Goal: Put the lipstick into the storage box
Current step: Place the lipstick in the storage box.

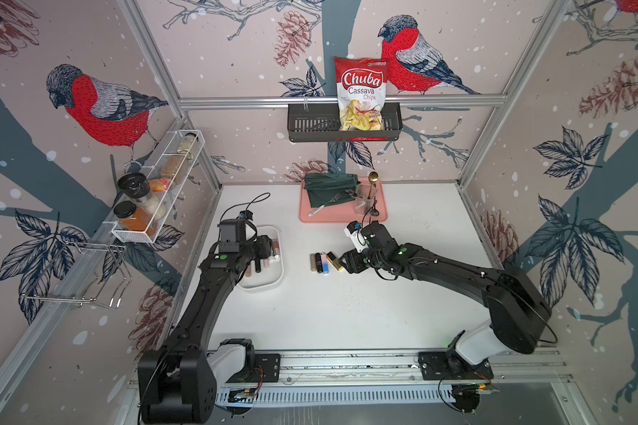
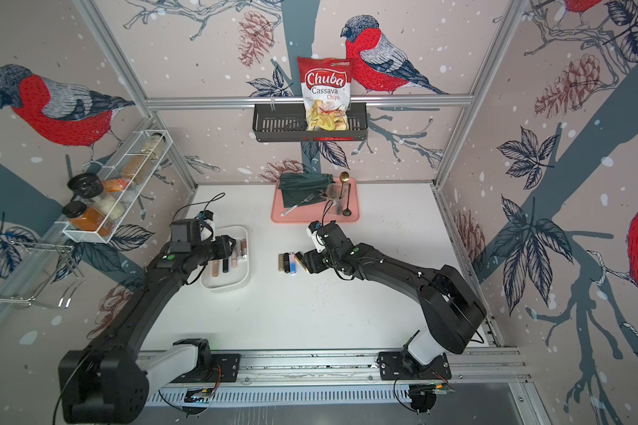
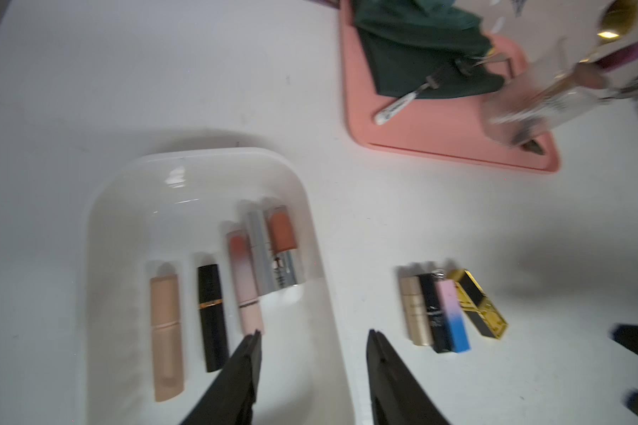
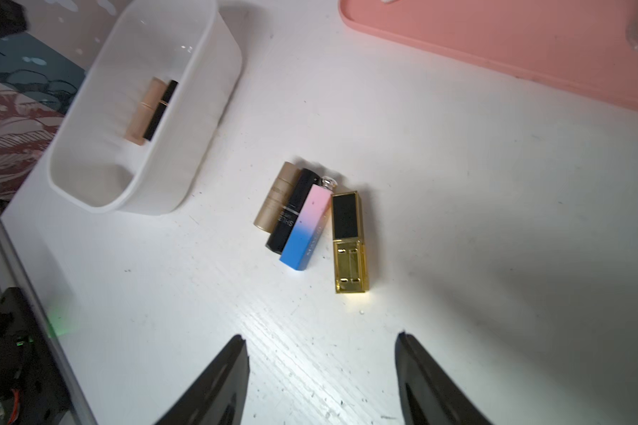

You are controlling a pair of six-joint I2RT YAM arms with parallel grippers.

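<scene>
The white storage box (image 1: 276, 280) sits left of centre on the table, seen in both top views (image 2: 241, 281). Several lipsticks lie inside it: a beige one (image 3: 165, 331), a black one (image 3: 211, 312), a pink one (image 3: 245, 283) and others. My left gripper (image 3: 314, 333) hangs open over the box's right rim with nothing between its fingers. Right of the box, more lipsticks lie side by side on the table: tan (image 4: 275, 197), black (image 4: 291, 209), pink-blue (image 4: 304, 228) and a square gold one (image 4: 349, 243). My right gripper (image 4: 321, 335) stands open just short of the gold one, empty.
A pink tray (image 1: 347, 217) at the back holds a green cloth (image 1: 328, 187), a fork and a glass (image 1: 365, 200) with spoons. A black wall basket (image 1: 310, 127) carries a chips bag (image 1: 361, 92). A wire spice rack (image 1: 155, 191) hangs on the left wall.
</scene>
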